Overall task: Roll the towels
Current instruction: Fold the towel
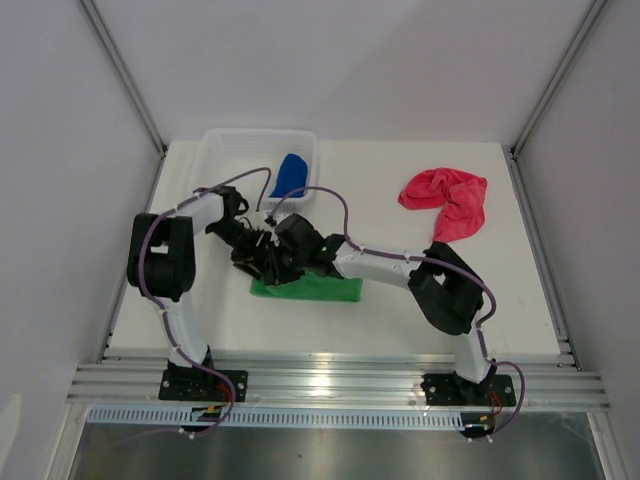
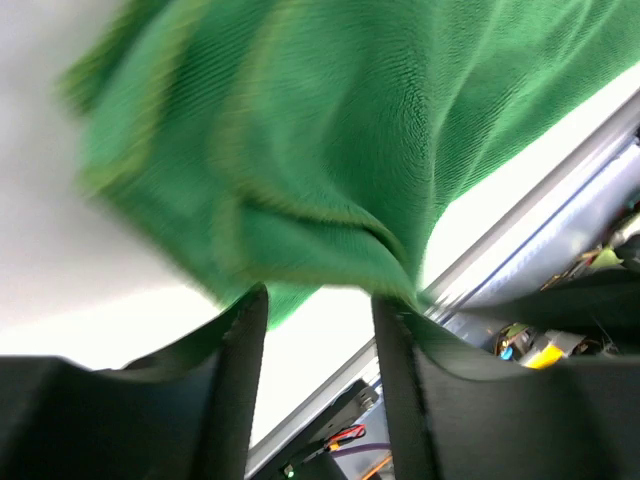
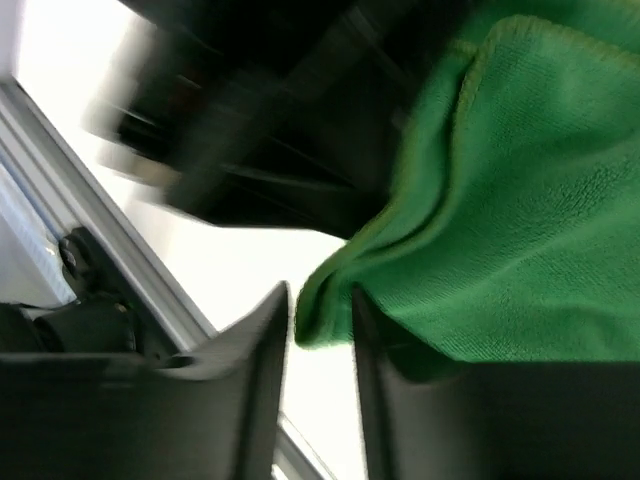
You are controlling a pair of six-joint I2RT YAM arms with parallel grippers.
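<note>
A bright green towel [image 1: 310, 290] lies folded in a strip on the white table, just in front of both grippers. My left gripper [image 1: 258, 260] hovers at its left end. In the left wrist view this gripper [image 2: 320, 295] stands open, the green towel [image 2: 330, 130] bunched at its fingertips and bare table showing between them. My right gripper [image 1: 288, 262] is beside it; in its wrist view the jaws [image 3: 320, 300] stand slightly apart around a fold of the green towel [image 3: 540, 200], a gap showing on the left side. A blue towel [image 1: 291, 175] lies in the basket. A pink-red towel [image 1: 447, 195] lies crumpled at the back right.
The white mesh basket [image 1: 225, 150] stands at the back left of the table. The two arms meet closely over the table's middle. An aluminium rail [image 1: 330, 385] runs along the near edge, and white walls enclose the sides.
</note>
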